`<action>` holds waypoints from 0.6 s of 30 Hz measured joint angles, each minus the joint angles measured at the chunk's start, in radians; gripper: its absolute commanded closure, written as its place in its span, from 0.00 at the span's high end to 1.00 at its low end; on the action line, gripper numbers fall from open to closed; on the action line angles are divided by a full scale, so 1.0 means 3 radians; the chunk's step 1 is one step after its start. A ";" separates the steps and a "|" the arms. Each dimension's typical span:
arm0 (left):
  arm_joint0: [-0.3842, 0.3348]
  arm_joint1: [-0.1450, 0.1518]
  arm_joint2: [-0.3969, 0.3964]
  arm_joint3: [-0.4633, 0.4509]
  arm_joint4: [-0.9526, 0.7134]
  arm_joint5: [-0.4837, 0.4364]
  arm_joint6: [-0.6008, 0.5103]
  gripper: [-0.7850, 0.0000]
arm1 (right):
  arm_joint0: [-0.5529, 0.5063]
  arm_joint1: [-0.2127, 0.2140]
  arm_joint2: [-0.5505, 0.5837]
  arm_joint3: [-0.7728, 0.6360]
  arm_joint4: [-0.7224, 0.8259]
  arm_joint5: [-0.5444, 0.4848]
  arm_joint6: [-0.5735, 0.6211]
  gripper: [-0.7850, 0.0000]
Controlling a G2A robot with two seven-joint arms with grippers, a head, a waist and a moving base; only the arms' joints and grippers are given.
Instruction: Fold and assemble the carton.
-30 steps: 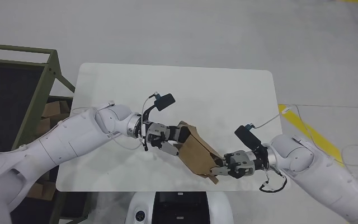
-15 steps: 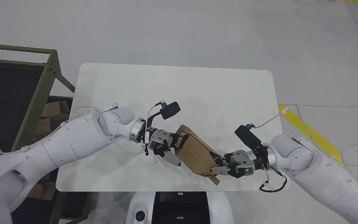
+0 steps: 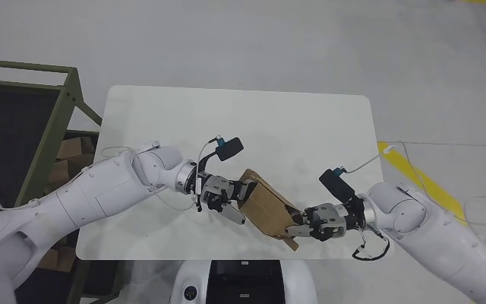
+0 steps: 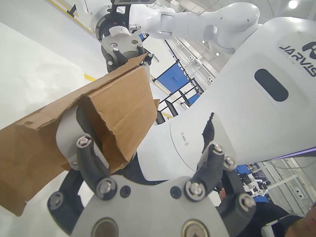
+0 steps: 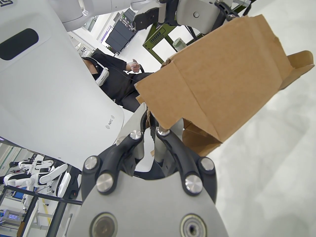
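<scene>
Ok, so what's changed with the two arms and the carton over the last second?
The left gripper slid a little toward the near edge of the table at the end of the carton, its wrist turning. Nearly all of that happened in the first half second. It is open, with one finger against a flap. The right gripper stayed shut on the other end, and the carton barely shifted.

White table (image 3: 304,121), green rack (image 3: 42,67) beside it, cardboard (image 3: 72,148) inside; yellow floor stripe (image 3: 406,163)
</scene>
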State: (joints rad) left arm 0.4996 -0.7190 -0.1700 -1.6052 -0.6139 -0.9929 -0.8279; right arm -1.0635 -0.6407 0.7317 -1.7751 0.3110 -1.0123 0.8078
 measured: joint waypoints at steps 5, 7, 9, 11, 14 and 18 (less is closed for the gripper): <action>0.0000 0.0000 0.0000 0.0000 0.0000 0.0000 0.0000 0.27 | 0.0000 0.0000 0.0000 0.0000 0.0000 0.0000 0.0000 0.00; 0.0000 0.0000 0.0000 0.0000 0.0000 0.0000 0.0000 0.35 | 0.0000 0.0000 0.0000 0.0000 0.0000 0.0000 0.0000 0.00; 0.0000 0.0000 0.0000 0.0000 0.0000 0.0000 0.0000 1.00 | 0.0000 0.0000 0.0000 0.0000 0.0000 0.0000 0.0000 0.00; 0.0000 0.0000 0.0000 0.0000 0.0000 0.0000 0.0000 1.00 | 0.0000 0.0000 0.0000 0.0000 0.0000 0.0000 0.0000 0.00; 0.0000 0.0000 0.0000 0.0000 0.0000 0.0000 0.0000 1.00 | -0.0002 0.0000 0.0007 0.0005 -0.0013 0.0003 0.0003 0.00; 0.0000 0.0000 0.0000 0.0000 0.0000 0.0000 0.0000 1.00 | -0.0012 -0.0001 0.0017 0.0000 -0.0022 0.0009 0.0009 0.00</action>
State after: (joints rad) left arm 0.4996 -0.7190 -0.1700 -1.6052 -0.6139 -0.9928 -0.8279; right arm -1.0670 -0.6409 0.7369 -1.7751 0.3044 -1.0095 0.8105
